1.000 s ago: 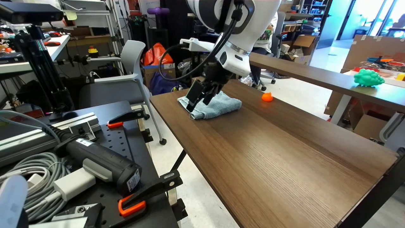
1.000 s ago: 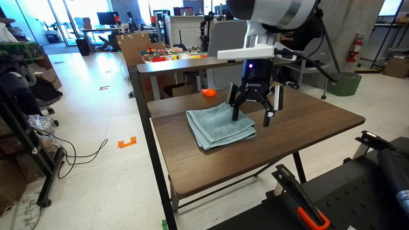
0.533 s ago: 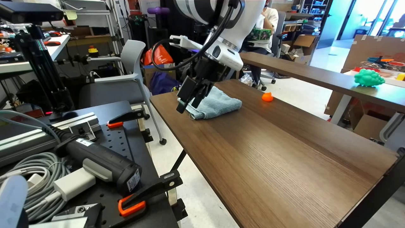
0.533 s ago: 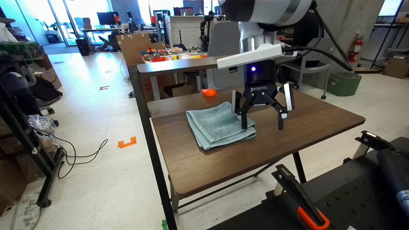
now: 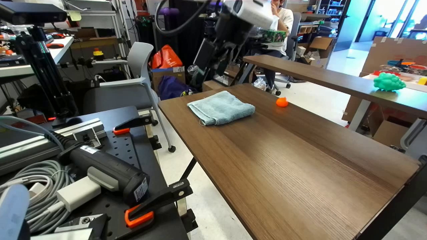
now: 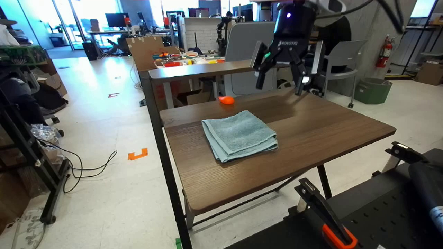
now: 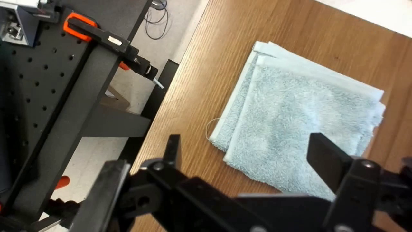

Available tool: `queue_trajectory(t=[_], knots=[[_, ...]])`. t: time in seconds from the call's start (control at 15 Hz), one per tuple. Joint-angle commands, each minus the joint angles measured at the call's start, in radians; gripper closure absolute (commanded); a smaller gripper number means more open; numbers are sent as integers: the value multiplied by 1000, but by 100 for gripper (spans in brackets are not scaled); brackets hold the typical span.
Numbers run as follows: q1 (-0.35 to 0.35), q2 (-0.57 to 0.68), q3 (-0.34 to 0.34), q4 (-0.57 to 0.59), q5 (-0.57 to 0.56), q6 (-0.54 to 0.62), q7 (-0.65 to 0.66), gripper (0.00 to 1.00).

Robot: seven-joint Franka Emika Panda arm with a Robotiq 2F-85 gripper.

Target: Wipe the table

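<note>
The table [image 5: 300,166] has a dark brown wood-grain top and shows in both exterior views [image 6: 322,131] and in the wrist view [image 7: 193,83]. A folded light blue-grey towel [image 5: 223,107] lies flat on it; it also shows in an exterior view [image 6: 240,135] and in the wrist view [image 7: 289,109]. My gripper [image 6: 279,85] is open and empty, raised above the table and apart from the towel. In the wrist view its fingers [image 7: 246,145] are spread wide, one over bare wood and one in front of the towel. In an exterior view the gripper [image 5: 210,75] looks blurred.
A small orange object [image 5: 282,102] lies by the table's far edge, also in an exterior view [image 6: 226,100]. A raised brown shelf [image 5: 327,78] runs along that side, bearing a green lumpy object [image 5: 388,81]. A black perforated bench [image 5: 123,146] with clamps stands alongside. A grey chair [image 5: 140,66] is near.
My gripper was low over the towel, and has now risen well above the table. It stays open. The towel and the orange object have not moved.
</note>
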Motion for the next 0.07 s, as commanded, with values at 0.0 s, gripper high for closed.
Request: queue_trajectory(t=[0.0], knots=[[1, -7, -4, 0, -1, -5, 0, 0]])
